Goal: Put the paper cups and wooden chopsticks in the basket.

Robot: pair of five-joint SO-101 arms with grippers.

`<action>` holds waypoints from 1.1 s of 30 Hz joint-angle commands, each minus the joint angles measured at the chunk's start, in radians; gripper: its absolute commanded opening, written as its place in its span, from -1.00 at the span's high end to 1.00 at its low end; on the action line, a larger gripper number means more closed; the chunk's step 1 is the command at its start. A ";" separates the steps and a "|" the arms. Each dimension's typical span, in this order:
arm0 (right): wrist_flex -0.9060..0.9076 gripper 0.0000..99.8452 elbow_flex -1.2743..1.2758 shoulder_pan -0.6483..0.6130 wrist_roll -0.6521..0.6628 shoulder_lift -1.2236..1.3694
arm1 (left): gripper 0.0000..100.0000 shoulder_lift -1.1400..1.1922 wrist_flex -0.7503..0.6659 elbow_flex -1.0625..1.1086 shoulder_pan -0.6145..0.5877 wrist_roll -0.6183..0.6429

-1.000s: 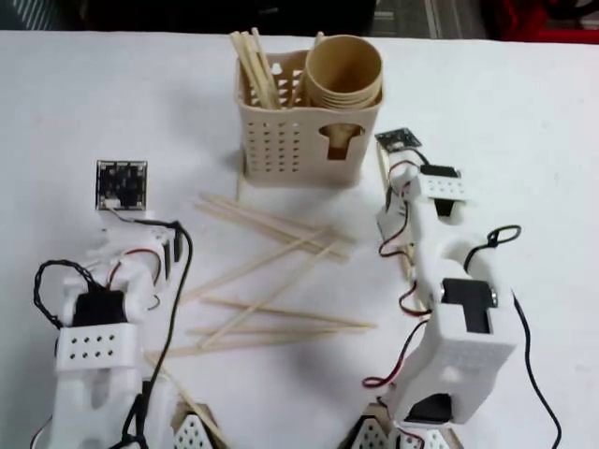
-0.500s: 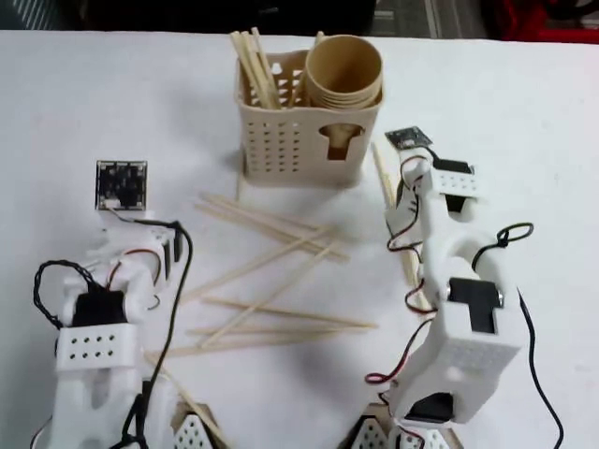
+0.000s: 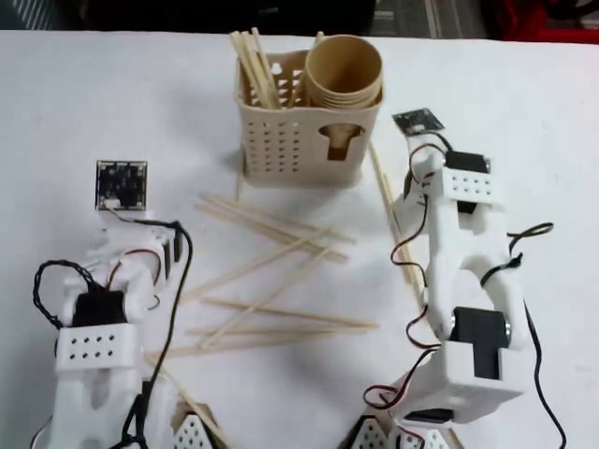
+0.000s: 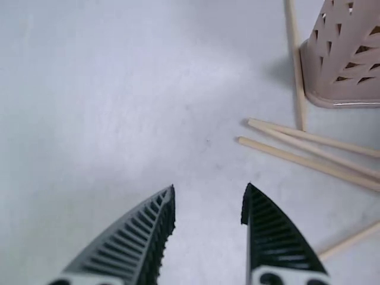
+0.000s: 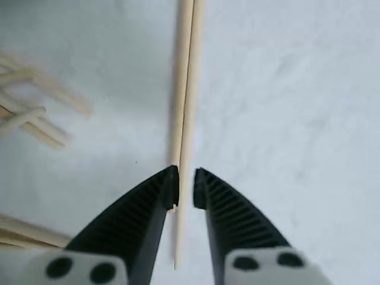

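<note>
Over the last second the right arm stretches toward the upper right of the high view. Its wrist swings away from the basket [image 3: 281,140], and the pair of chopsticks [image 3: 382,192] beside it comes into fuller sight. They slant from the basket's lower right corner down toward the middle right of the frame. The left arm does not shift at all. I judge that the right arm is still lining up its gripper over the next sticks to load, so the grip and the lift are yet to come.

The right gripper [image 5: 185,178] has its jaws drawn almost together, leaving only a narrow slot between the tips. The pair of chopsticks lies beneath the tips, partly under the left finger, so the gripper is not clamped on them. The sticks are still on the table [image 3: 524,84].

The left gripper [image 4: 208,208] has its jaws apart and holds nothing; it hangs over bare table at the lower left of the high view.

Further out, the loose chopsticks [image 3: 271,271] lie crossed over one another in the centre of the frame, apart from both grippers. At top centre the basket already holds the paper cups [image 3: 343,70], stacked, and a bundle of sticks [image 3: 255,61].
</note>
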 commanded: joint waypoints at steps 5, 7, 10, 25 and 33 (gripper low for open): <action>-0.076 0.64 -0.012 -0.054 0.000 0.127 | 0.62 -0.025 -0.023 -0.011 -0.035 -0.009; -0.113 0.65 -0.012 -0.056 0.000 0.182 | 0.62 -0.025 -0.023 -0.011 -0.038 -0.009; -0.145 0.65 -0.012 -0.065 0.003 0.254 | 0.62 -0.025 -0.023 -0.011 -0.038 -0.009; -0.166 0.96 -0.063 -0.019 0.008 0.303 | 0.62 -0.025 -0.023 -0.011 -0.039 -0.009; -0.127 0.96 -0.149 0.076 0.011 0.303 | 0.62 -0.025 -0.023 -0.012 -0.039 -0.009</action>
